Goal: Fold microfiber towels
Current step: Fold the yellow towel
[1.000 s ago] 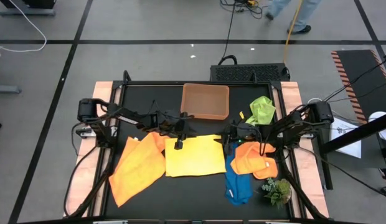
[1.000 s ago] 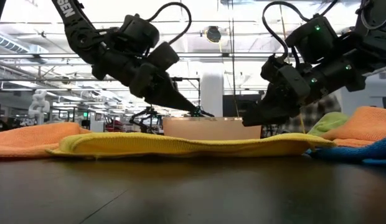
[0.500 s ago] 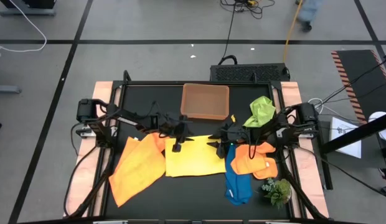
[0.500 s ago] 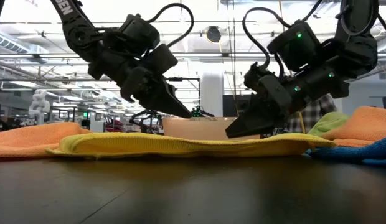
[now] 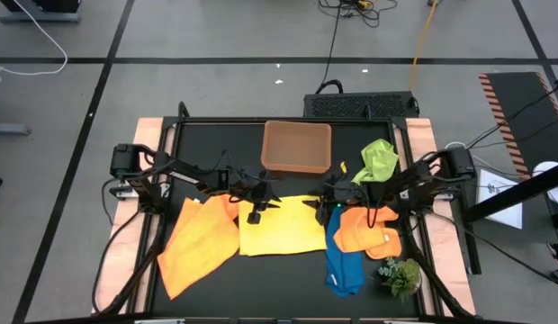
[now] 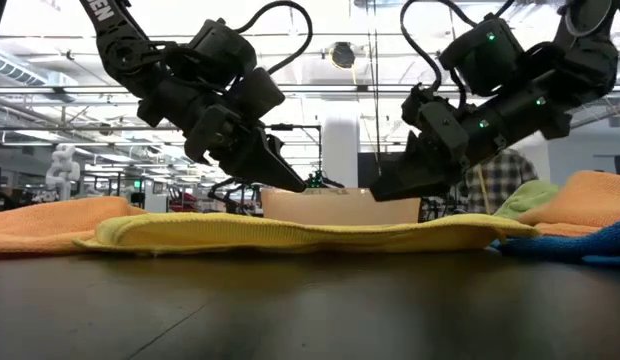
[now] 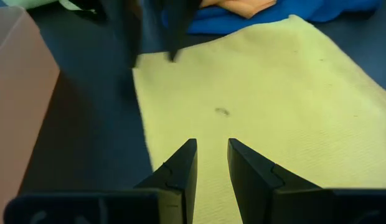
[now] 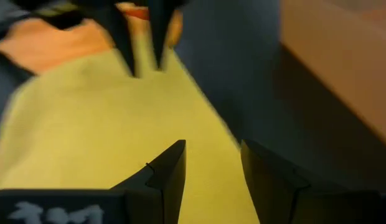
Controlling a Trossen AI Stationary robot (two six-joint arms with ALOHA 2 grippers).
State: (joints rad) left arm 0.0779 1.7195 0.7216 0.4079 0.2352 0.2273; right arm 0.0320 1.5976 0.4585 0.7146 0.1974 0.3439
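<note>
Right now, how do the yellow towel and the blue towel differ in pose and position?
The yellow towel lies spread flat at the table's middle; the blue towel is bunched toward the right. Both pincers, left and right, hover open over the yellow towel's far edge; the right one is near the blue. Both lie on the table, unheld.

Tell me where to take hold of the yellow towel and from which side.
Take the yellow towel by its two far corners, beside the tan tray, coming down from above. It lies flat and spread, so only its edges offer a pinch. The left hand and right hand hover open over that edge, one near each corner.
</note>
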